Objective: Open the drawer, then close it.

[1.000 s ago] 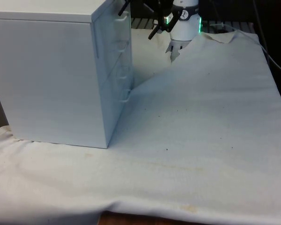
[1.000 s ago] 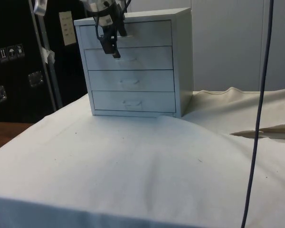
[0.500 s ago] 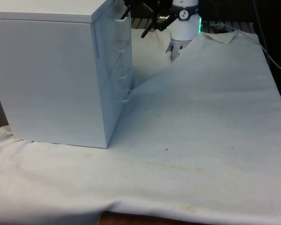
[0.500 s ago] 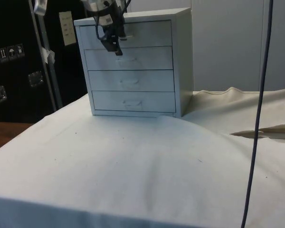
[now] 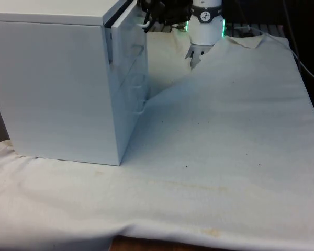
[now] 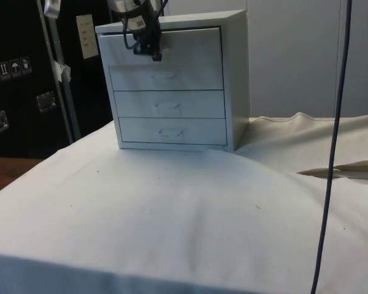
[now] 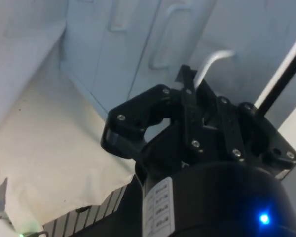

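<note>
A white chest of drawers (image 5: 57, 83) stands on the cloth at the front view's left, its four drawer fronts facing the side camera (image 6: 233, 73). The top drawer (image 6: 184, 43) sticks out a little, with a dark gap along its edge (image 5: 130, 29). My black gripper (image 6: 152, 52) is at that drawer's handle (image 7: 214, 58), shut on it; in the wrist view the fingers (image 7: 187, 81) meet around the thin white bar. From the front, the gripper (image 5: 146, 18) sits at the chest's upper far corner. The lower three drawers lie flush.
The white cloth (image 5: 225, 136) rises in a long fold running from the chest's foot towards the robot's base (image 5: 204, 31). A dark cable (image 6: 331, 153) hangs down at the side view's right. The table's front edge (image 5: 146, 240) shows below the cloth.
The gripper went from wide open to shut, moving slightly onto the top drawer's handle. The top drawer has come out a little from the chest.
</note>
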`<state>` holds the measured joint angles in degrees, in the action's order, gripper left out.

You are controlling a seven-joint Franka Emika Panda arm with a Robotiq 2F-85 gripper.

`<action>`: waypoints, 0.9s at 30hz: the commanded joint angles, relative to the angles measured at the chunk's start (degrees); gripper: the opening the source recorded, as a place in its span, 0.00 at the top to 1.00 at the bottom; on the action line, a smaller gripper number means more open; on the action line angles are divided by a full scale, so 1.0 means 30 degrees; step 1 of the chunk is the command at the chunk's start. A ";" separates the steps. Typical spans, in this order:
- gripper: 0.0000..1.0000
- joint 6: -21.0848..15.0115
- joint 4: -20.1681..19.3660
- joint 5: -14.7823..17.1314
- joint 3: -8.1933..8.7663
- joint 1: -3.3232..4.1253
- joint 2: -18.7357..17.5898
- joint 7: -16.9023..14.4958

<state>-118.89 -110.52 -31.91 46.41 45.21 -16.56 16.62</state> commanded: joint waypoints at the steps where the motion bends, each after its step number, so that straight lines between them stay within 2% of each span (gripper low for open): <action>1: 1.00 -0.0153 -0.0115 0.0134 -0.0057 0.0000 -0.0019 0.0038; 7: 1.00 -0.0019 -0.0038 0.0057 -0.0019 0.0000 -0.0019 0.0038; 8: 1.00 0.0172 0.0057 0.0000 -0.0076 0.0134 -0.0057 0.0153; 9: 1.00 0.0057 0.0038 0.0000 0.0000 0.0000 -0.0019 0.0000; 10: 1.00 0.0248 0.0095 -0.0019 -0.0095 0.0191 -0.0057 0.0210; 13: 1.00 0.0554 0.0267 -0.0210 -0.0229 0.0306 -0.0134 0.0458; 16: 1.00 0.0936 0.0420 -0.0535 -0.0477 0.0344 -0.0172 0.0783; 17: 1.00 0.0898 0.0344 -0.0497 -0.0554 0.0229 -0.0095 0.0764; 18: 1.00 0.1146 0.0497 -0.0707 -0.0630 0.0363 -0.0210 0.0974; 24: 1.00 0.1872 0.0840 -0.1184 -0.1165 0.0458 -0.0439 0.1585; 25: 1.00 0.1986 0.0898 -0.1222 -0.1261 0.0458 -0.0458 0.1662; 26: 1.00 0.1814 0.0783 -0.1108 -0.1299 0.0325 -0.0382 0.1604; 27: 1.00 0.2101 0.0955 -0.1280 -0.1337 0.0458 -0.0516 0.1738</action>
<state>-113.16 -108.00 -35.41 42.28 46.18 -17.88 21.66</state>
